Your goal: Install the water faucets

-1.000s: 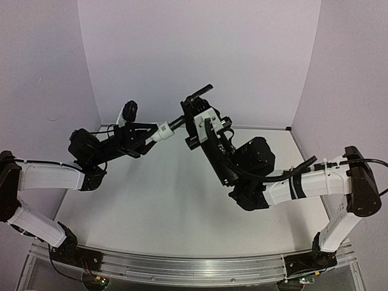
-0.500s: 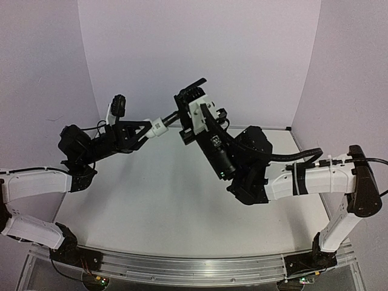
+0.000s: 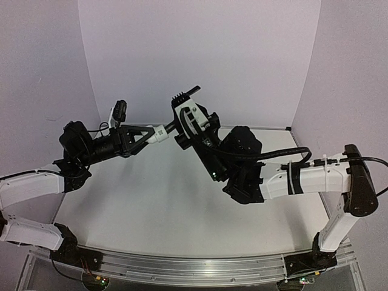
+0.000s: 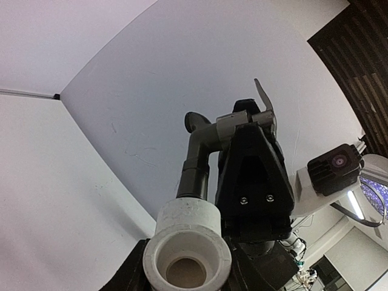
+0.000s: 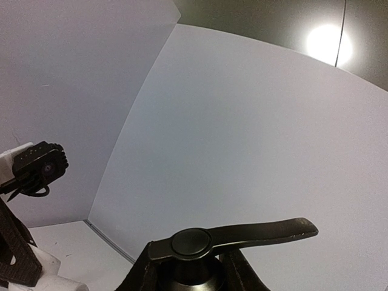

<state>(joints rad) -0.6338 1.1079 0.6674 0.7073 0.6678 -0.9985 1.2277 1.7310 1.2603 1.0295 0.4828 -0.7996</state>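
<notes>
tap [image 3: 172,125] against white fitting [image 3: 159,133], midair

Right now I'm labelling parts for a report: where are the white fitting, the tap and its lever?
white fitting [image 4: 188,221]: left wrist view, on its outer wall.
tap [image 4: 195,162]: left wrist view, on its dark pipe.
lever [image 5: 260,232]: right wrist view, midway along the handle.

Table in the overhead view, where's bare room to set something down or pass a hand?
Bare table runs wide across the front middle, bordered by the front rail, the left arm and the right arm. Crowded: back centre, where the left pincer and right pincer hold the white fitting and black tap together above it.
</notes>
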